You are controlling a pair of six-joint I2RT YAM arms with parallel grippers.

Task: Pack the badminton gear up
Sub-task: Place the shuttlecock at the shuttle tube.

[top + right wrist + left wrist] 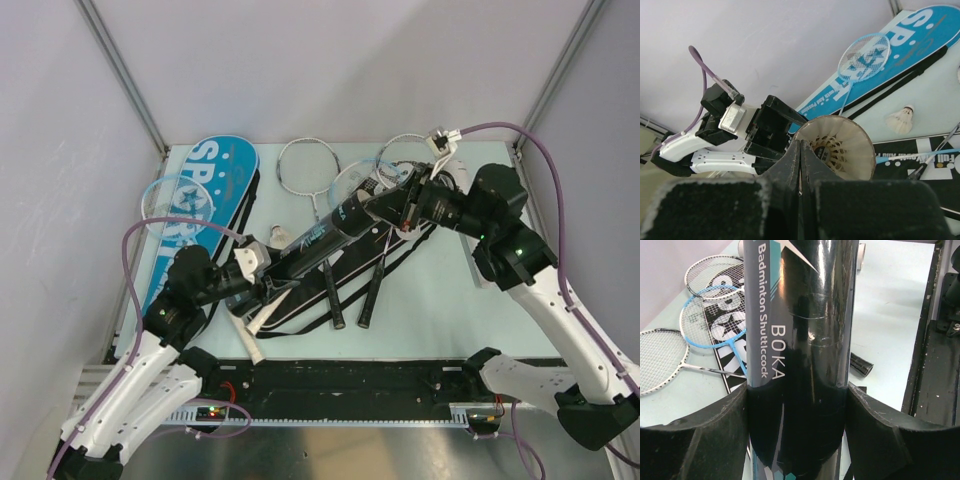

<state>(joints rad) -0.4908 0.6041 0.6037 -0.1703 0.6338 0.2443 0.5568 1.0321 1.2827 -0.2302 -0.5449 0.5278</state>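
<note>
Gripping black shuttle tube [805,340] with left fingers [695,440], right fingers [785,175] pinching its open rim, shuttlecocks [832,150] inside

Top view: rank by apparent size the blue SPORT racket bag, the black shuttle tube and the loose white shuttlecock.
1. Blue "SPORT" racket bag, largest.
2. Black shuttle tube, second; it looks raised toward the camera, which may inflate it.
3. Loose white feather shuttlecock, smallest by far.
</note>
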